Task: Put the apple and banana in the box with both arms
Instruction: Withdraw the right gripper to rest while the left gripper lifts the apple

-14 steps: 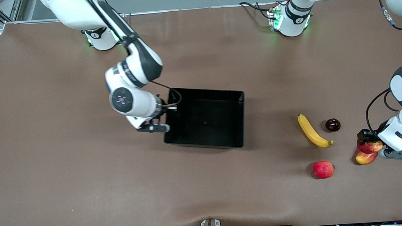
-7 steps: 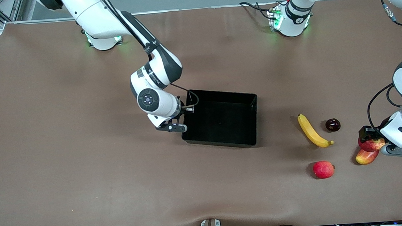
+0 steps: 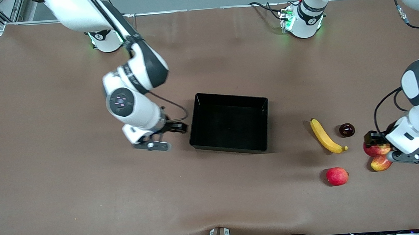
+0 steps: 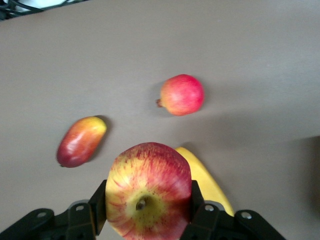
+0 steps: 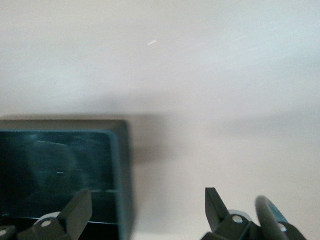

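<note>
The left arm's black two-finger gripper (image 4: 145, 227) was clamped on the small round red apple with yellowish streaks (image 4: 148, 187), held over the table's left-arm end just above an oval red-and-yellow fruit (image 3: 380, 163). The long yellow banana (image 3: 325, 136) lay on the brown table (image 3: 90, 197) between that fruit and the shallow glossy black plastic box (image 3: 229, 122). The right arm's black gripper (image 5: 147, 212) hung with its fingers spread wide over the box's wall at the right arm's end.

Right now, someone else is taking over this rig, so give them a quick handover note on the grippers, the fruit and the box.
Left gripper: shut on the apple, lifted over the table at the left arm's end.
Right gripper: open, holding nothing, beside the box wall at the right arm's end.
Banana: lying on the table between box and apple, untouched.
Box: empty.
Done: apple gripped.
Left: carry the apple into the box, then pick up and place the banana.
</note>
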